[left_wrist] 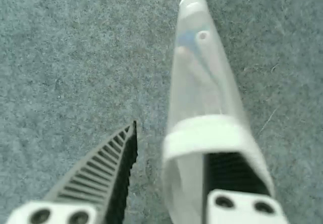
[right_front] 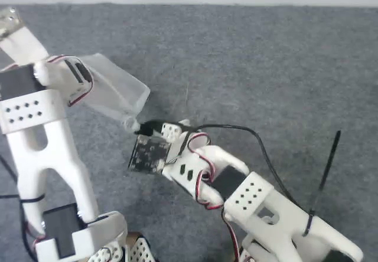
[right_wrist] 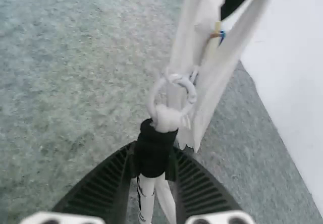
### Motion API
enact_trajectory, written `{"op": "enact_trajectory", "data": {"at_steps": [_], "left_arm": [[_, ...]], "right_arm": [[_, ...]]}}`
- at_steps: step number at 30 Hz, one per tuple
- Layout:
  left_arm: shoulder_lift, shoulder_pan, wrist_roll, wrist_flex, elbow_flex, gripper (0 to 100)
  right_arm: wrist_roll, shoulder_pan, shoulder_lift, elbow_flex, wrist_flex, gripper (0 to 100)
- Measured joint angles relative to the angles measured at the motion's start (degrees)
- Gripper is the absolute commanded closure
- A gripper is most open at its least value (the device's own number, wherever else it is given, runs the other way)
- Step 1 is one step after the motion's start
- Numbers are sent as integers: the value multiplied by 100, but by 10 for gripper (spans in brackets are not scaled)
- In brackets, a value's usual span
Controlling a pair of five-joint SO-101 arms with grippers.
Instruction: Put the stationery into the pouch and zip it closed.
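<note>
The translucent pouch [right_front: 115, 91] hangs off the grey mat between the two arms. My left gripper [right_front: 82, 79] stands open at the pouch's wide end. In the left wrist view the pouch [left_wrist: 202, 82] is slipped over one finger [left_wrist: 229, 168], and the other finger [left_wrist: 113, 166] stands apart from it. Pale stationery with a blue part [left_wrist: 185, 37] shows through the wall. My right gripper [right_front: 143, 129] is shut on the black zipper pull [right_wrist: 153, 151] at the pouch's narrow corner, just below a white ring [right_wrist: 171, 90].
Grey carpet-like mat [right_front: 266, 67] covers the table, with free room at the back and right. A pale wall edge [right_wrist: 292, 82] runs beside the mat. A thin black strip [right_front: 328, 164] sticks up by the right arm's base.
</note>
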Motion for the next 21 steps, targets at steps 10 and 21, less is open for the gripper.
{"op": "enact_trajectory", "data": {"at_steps": [10, 21], "left_arm": [[-35, 1020, -290, 0, 0, 759], [-70, 2673, -1336, 369, -264, 761]], "right_arm": [[18, -273, -536, 343, 123, 992], [26, -211, -1521, 642, 132, 992]]}}
